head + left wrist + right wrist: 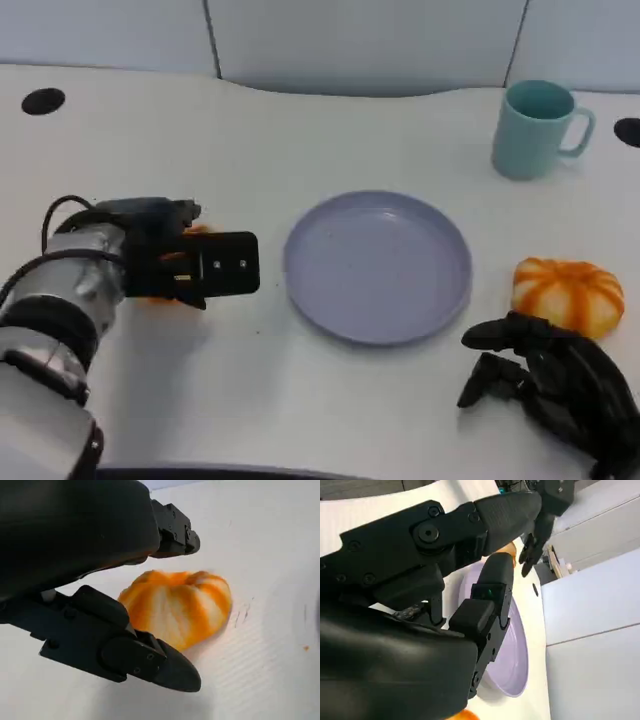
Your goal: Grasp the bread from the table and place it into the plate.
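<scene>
Head view: no readable writing on plate [378, 266] or mug [536, 128]

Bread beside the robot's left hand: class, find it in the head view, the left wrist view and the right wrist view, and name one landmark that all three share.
Head view: the bread is an orange sliver at centre left, mostly covered by the left hand.
Left wrist view: the bread lies on the table between that hand's fingers.
Right wrist view: the bread is an orange patch beyond the purple plate.
Shared landmark: the left hand.
</scene>
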`<state>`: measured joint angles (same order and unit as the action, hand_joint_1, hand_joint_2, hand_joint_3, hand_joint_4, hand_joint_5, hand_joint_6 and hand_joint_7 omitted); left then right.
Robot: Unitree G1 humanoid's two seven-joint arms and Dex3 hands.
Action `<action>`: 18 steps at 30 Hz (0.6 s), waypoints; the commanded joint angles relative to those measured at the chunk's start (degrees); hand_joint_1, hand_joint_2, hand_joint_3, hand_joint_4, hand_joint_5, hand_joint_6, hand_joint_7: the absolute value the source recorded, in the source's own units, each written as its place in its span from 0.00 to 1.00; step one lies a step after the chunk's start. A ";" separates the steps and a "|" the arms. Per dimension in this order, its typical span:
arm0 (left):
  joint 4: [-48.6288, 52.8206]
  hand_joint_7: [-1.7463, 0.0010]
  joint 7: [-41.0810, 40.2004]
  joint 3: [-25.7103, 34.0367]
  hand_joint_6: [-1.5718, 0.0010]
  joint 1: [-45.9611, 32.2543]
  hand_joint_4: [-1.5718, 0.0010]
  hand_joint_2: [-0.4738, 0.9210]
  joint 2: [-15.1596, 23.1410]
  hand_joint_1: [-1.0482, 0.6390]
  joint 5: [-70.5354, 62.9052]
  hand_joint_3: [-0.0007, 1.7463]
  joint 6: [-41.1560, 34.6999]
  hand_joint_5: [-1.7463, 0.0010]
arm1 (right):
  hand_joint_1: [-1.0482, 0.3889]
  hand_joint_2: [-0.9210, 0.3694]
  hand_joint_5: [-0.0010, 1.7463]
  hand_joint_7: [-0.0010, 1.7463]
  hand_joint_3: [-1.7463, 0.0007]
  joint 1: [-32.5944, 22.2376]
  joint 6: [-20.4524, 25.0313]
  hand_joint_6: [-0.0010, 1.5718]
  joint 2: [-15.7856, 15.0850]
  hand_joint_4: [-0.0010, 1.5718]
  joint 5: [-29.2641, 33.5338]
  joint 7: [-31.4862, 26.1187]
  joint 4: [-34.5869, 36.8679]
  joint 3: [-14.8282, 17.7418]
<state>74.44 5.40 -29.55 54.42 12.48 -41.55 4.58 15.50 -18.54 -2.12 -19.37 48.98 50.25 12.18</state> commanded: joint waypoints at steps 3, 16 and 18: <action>1.58 0.98 -1.73 -2.02 0.87 0.24 1.00 0.92 -1.25 0.11 -0.95 0.00 -1.23 0.81 | 0.37 0.00 0.73 0.38 0.94 -2.39 0.67 0.54 -0.33 0.46 -0.35 0.55 0.37 -0.38; 2.16 0.99 -0.55 -2.50 0.87 -0.10 1.00 0.91 -2.37 0.11 -0.28 0.00 -2.38 0.82 | 0.37 0.00 0.74 0.39 0.94 -3.81 1.86 0.54 -0.46 0.46 -0.17 -0.80 -2.61 -1.29; 2.17 0.99 -0.61 -2.21 0.87 -0.35 0.99 0.90 -2.47 0.10 0.02 0.00 -2.55 0.82 | 0.37 0.00 0.74 0.39 0.94 -3.88 2.61 0.54 -0.43 0.46 -0.53 -0.73 -2.79 -1.21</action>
<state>75.78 3.90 -31.85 54.52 10.27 -42.25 2.56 13.26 -17.56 -2.11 -19.80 48.54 46.93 10.96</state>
